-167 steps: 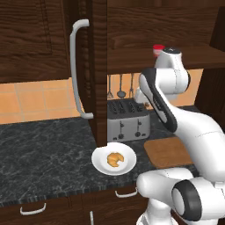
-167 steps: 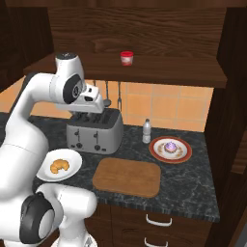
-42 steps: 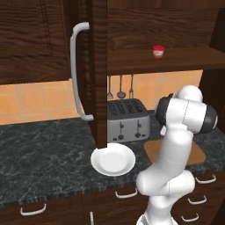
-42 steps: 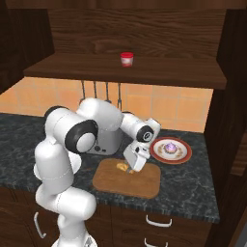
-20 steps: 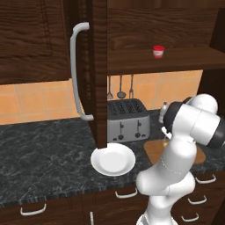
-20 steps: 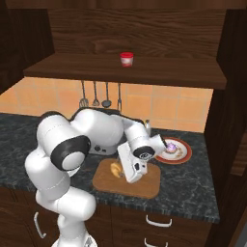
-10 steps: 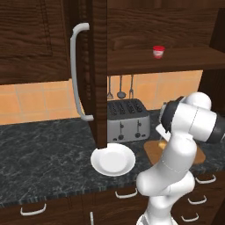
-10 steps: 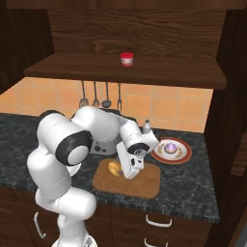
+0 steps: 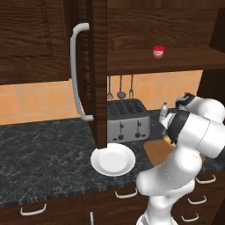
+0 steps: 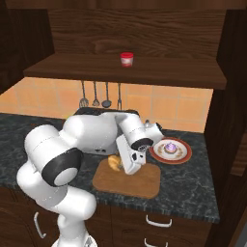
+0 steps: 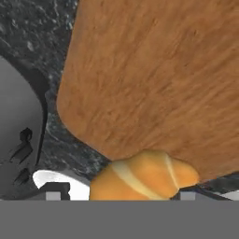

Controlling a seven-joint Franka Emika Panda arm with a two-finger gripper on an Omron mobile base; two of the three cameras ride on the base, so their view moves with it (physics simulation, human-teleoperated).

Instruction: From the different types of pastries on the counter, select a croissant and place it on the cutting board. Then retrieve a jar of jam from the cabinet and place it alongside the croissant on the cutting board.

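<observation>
Closest to us, the cutting board lies near the front edge of the counter, and our gripper hangs low over its left end. The croissant sits right at the gripper in the hand view, with the board's wood grain spread beyond it; in the right base view it appears at the board's left edge, just beside the hand. We cannot tell from these pictures whether the jaws are clamped on the pastry or have already let go, since the fingertips are hidden behind it. We judge the first half of the task to be at its very end: the croissant is over or on the board, and what remains there is a clean release and lift-off.

A little farther along the counter, the red-rimmed plate carries the purple-topped pastry, untouched, as it should be. The white plate lies bare beside the toaster.

Farthest and highest, the jar of jam stands on the cabinet shelf, door open. The whole second half is left: reach up, take the jar, and set it beside the croissant on the board's free right part.
</observation>
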